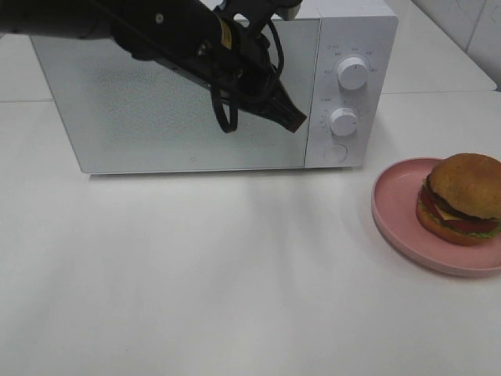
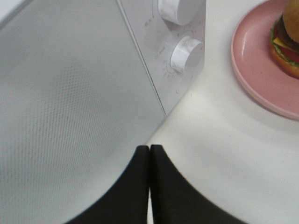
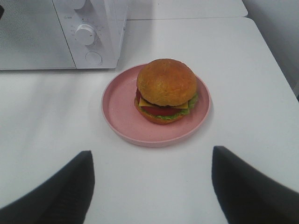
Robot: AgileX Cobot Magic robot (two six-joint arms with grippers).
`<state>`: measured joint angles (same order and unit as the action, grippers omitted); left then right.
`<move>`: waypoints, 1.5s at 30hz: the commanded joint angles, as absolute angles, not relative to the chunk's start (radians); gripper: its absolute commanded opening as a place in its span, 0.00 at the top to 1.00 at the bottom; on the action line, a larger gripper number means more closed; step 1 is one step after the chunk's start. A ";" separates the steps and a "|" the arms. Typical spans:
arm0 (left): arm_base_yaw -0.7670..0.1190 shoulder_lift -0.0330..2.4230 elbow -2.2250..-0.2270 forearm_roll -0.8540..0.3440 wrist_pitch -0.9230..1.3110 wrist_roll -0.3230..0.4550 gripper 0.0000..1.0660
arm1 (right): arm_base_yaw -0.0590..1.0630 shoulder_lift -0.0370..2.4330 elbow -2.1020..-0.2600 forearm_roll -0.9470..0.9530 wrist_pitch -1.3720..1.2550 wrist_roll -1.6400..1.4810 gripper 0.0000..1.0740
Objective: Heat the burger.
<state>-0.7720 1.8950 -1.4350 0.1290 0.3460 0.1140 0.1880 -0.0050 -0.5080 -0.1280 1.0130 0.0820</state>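
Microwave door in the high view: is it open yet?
No, the microwave door sits flush and closed, with the left pincer shut in front of its right edge and the burger on the pink plate.

Left gripper [image 2: 149,186] fingers pressed together before microwave door [image 2: 70,116]; pink plate [image 2: 254,74] with burger [image 2: 287,37] at two o'clock.

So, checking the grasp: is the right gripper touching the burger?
Apart. The right wrist view shows bare table between the open right gripper and the burger.
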 commanded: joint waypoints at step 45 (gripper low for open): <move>-0.074 0.799 -0.949 0.056 1.136 0.007 1.00 | 0.186 -0.031 -0.504 -0.126 1.003 0.073 0.37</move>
<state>-0.0780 0.8850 -1.0090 0.0880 1.1220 0.0090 0.1880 -0.0050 -0.5080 -0.1280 1.0130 0.0820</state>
